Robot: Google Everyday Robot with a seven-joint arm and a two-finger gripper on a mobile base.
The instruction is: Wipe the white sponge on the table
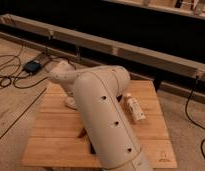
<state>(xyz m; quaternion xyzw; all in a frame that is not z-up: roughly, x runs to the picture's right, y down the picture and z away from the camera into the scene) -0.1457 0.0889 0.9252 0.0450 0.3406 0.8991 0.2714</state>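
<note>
The wooden slatted table (151, 137) fills the lower middle of the camera view. My pale arm (103, 115) rises from the bottom and covers much of the tabletop. It bends at an elbow (61, 75) over the table's back left. The last link (71, 101) drops from the elbow to the tabletop. My gripper is hidden behind the arm, low over the left back part of the table. The white sponge shows on the table at the left edge of the arm.
A pale bottle-like object with a label (135, 109) lies on the table's right side. A reddish-brown thing (82, 133) and a dark flat thing (92, 148) show beside the arm at the front. Cables and a power block (32, 66) lie on the floor at left. A long dark bench (121, 47) runs behind.
</note>
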